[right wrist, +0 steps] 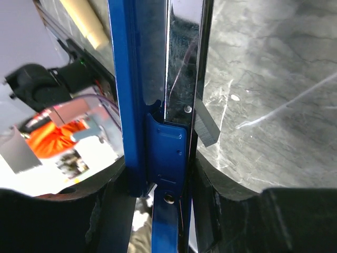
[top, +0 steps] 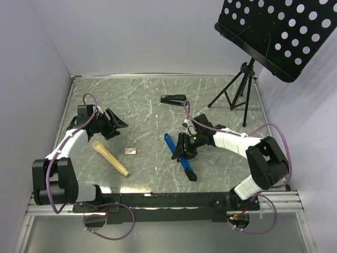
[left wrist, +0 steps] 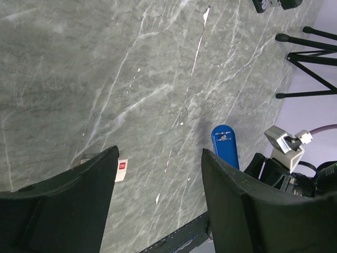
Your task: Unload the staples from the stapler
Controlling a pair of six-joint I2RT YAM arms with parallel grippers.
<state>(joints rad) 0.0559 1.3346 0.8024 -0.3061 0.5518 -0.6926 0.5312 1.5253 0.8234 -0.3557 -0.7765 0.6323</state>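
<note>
Right wrist view, right fingers (right wrist: 242, 216) clamped on stapler (right wrist: 131, 79), its ends cropped, left fingers (left wrist: 63, 205) spread apart

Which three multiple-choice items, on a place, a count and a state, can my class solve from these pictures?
1. Where does the black stapler lie, compared with the blue stapler?
A nearer the arm bases; B farther from the arm bases; C on top of it.
2. How many staplers are on the table?
A one; B three; C two.
3. The left gripper is:
A open and empty; B shut on the blue stapler; C out of view.

Key:
1 B, it lies beyond the blue one, toward the far edge.
2 C, one is black and one is blue.
3 A, its jaws stand apart with nothing held between them.
</note>
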